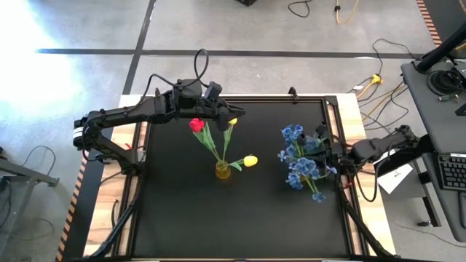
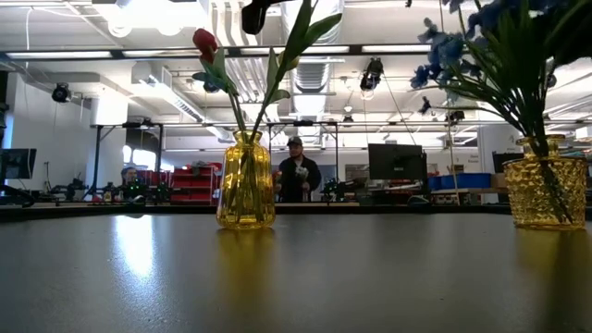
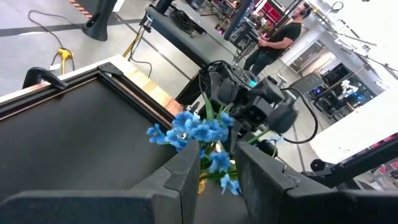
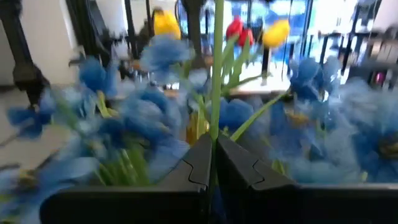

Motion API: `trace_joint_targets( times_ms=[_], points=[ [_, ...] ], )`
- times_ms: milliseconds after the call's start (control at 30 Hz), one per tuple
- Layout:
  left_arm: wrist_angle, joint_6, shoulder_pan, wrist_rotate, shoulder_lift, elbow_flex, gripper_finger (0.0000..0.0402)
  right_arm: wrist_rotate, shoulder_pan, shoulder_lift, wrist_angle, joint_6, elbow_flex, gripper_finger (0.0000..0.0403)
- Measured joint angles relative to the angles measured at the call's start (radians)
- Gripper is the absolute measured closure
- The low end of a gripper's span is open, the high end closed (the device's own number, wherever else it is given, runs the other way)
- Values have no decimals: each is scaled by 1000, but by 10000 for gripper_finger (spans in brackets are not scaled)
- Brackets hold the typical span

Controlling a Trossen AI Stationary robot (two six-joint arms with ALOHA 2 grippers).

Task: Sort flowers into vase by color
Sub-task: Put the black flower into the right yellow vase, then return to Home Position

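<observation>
Right wrist view: green stem (image 4: 217,74) pinched between fingers (image 4: 200,163).

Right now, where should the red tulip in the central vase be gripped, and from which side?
Probably the red tulip's thin stem, midway between bloom and yellow glass vase, from the left arm's side: it leans that way, away from the yellow tulips.

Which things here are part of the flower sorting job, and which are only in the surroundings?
Part of the job:
- red tulip
- yellow tulips
- blue flowers
- middle vase
- vase with blue flowers
- right gripper, fingers shut on a green stem
- left gripper

Only surroundings:
- cables
- keyboard
- a person beyond the table
</observation>
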Motion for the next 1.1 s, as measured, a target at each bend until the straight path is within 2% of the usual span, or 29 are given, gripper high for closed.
trace_joint_targets(
  times_ms=[133,400,567,767,933,1100],
  points=[
    [-7,18,3,0,0,0,310,0,0,9,-159,85,56,372],
    [-161,49,30,2,-22,0,310,3,0,50,-238,302,190,282],
    [-290,72,53,8,-72,0,310,-17,0,101,-423,498,315,238],
    [-379,177,71,9,-153,0,310,-99,0,177,-685,617,507,201],
    [-400,273,94,9,-207,-5,310,-115,0,234,-766,634,679,187],
    [-357,342,96,17,-249,-83,310,32,0,302,-741,522,827,188]
  ],
)
